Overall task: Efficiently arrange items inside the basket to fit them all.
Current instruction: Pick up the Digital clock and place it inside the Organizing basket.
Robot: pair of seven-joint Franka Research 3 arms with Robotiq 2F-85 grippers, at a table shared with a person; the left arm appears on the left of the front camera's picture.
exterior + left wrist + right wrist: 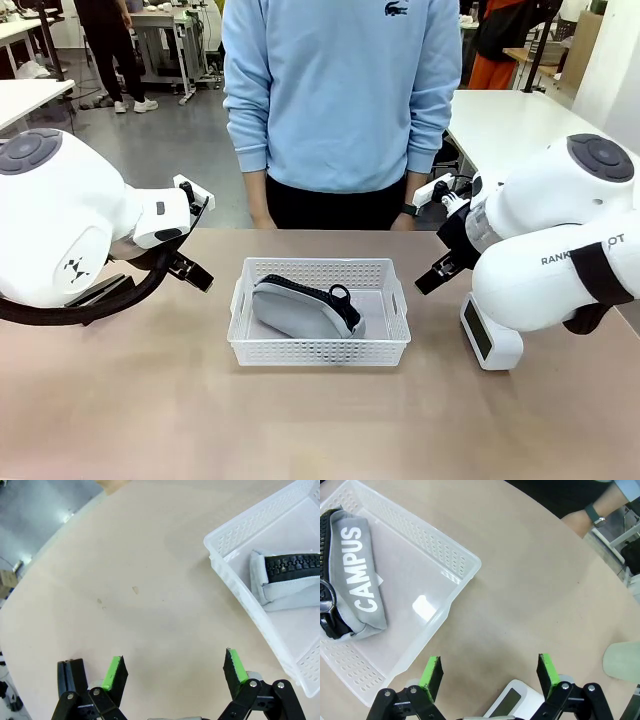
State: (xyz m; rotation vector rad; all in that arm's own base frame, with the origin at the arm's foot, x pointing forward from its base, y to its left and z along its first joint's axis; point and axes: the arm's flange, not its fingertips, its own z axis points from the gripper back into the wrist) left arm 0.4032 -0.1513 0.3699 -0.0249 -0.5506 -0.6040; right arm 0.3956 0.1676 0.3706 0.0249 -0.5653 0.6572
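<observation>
In the basket [320,352] the grey pouch [303,310] lies lengthwise toward its left end, leaving the bare right end nearer the right pincer [489,665], spread apart like the left pincer [174,662].

- You can read "CAMPUS" in white capitals on the grey zip pouch [364,560].
- On the right arm [565,250] you only get "RANK" and "OT".
</observation>
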